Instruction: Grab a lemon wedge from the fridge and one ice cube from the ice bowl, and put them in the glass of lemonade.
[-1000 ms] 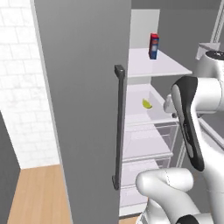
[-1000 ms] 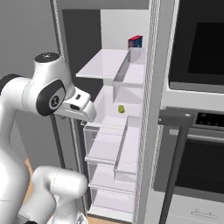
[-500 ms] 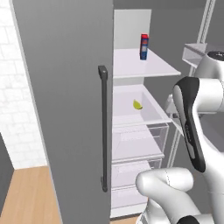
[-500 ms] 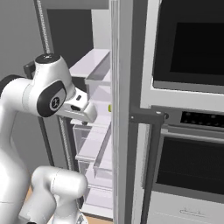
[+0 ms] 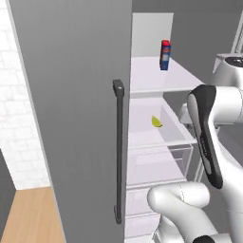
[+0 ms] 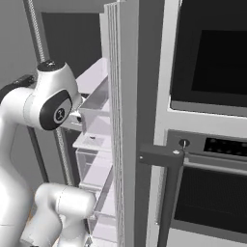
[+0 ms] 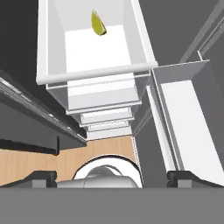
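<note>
pincer (image 7: pixel 112 177) tips spread apart (empty, it seems); lemon wedge (image 7: pixel 99 23) at 12 o'clock on fridge (image 5: pixel 71 95) shelf.

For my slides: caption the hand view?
Open gripper facing a small yellow-green lemon wedge on a white fridge shelf.

Lemon wedge (image 5: pixel 157 122) on fridge (image 5: pixel 71 95) shelf (open)

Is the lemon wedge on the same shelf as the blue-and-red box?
No, the lemon wedge lies one shelf below the blue-and-red box.
</note>
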### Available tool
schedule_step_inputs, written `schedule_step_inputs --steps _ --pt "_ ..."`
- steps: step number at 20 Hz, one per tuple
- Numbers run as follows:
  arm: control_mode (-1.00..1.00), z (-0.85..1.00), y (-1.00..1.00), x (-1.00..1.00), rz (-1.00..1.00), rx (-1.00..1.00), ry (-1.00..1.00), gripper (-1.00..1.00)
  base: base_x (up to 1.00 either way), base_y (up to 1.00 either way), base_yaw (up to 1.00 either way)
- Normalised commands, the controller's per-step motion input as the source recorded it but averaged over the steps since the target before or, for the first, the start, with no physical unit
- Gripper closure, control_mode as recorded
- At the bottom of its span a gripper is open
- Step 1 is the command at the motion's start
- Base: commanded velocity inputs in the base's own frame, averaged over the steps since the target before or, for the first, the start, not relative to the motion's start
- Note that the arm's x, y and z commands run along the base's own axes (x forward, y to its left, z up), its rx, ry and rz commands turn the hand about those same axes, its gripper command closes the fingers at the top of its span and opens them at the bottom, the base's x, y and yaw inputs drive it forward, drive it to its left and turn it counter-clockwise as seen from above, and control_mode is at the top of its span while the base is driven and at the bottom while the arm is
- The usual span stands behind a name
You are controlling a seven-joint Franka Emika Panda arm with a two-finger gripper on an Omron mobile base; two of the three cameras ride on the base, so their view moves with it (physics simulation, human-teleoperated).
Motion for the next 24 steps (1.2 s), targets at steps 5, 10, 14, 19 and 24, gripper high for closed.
schedule_step_inputs --steps 5,10,14,19,24 --pt "1.00 0.00 0.00 0.00 0.00 0.00 0.00 -1.00 0.26 0.00 0.00" --pt "-1.00 -0.16 0.05 -0.17 0.00 0.00 -0.19 -1.00 -0.11 0.00 0.00" --pt "-1.00 -0.50 0.08 -0.05 0.00 0.01 -0.29 -1.00 0.00 0.00 0.00" --pt "-1.00 -0.41 0.22 0.41 0.00 0.00 -0.14 -1.00 0.00 0.00 0.00" --pt "-1.00 -0.29 0.08 0.87 0.00 0.00 -0.03 -1.00 0.00 0.00 0.00"
